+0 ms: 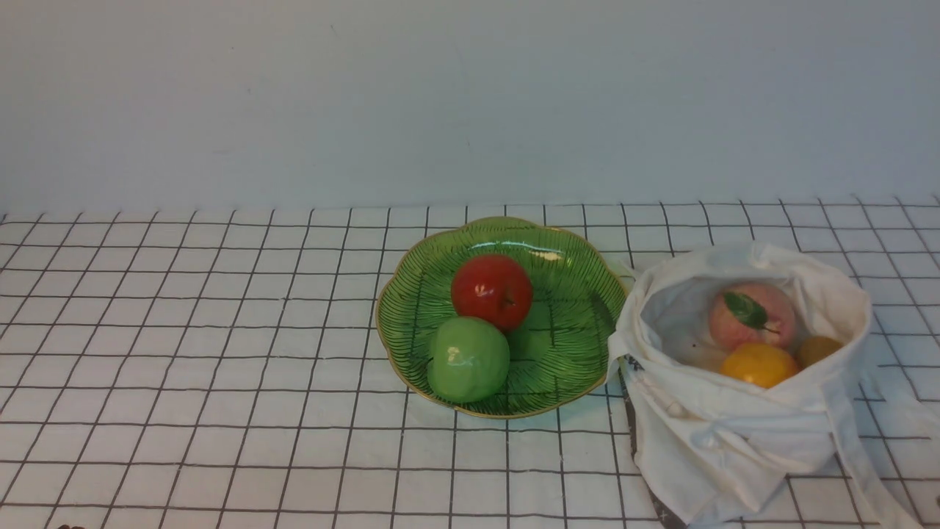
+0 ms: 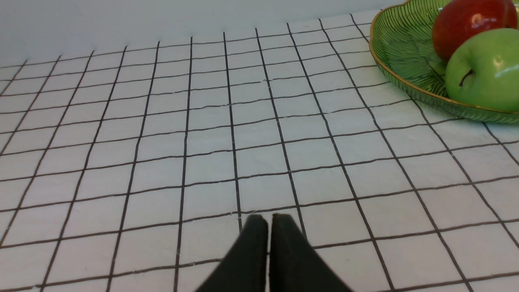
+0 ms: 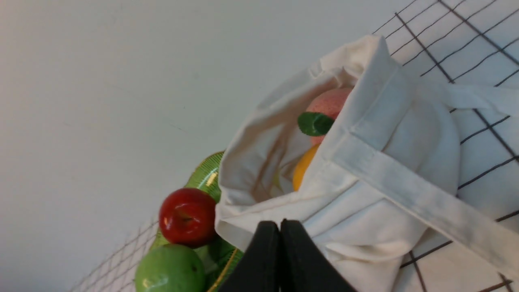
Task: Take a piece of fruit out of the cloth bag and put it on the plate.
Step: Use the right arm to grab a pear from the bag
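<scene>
The off-white cloth bag stands open on the table's right side. Inside it lies the glossy orange-yellow piece of fruit, in front of a pink peach with a green leaf. The green scalloped plate sits just left of the bag and holds a red apple and a green apple. My right gripper is shut and empty, close to the bag's outer side. My left gripper is shut over bare cloth, well away from the plate. Neither arm shows in the front view.
A smaller dull yellow-brown fruit lies in the bag at its right. A long cloth strap trails from the bag toward the front right. The checked tablecloth covers the table, with a plain wall behind.
</scene>
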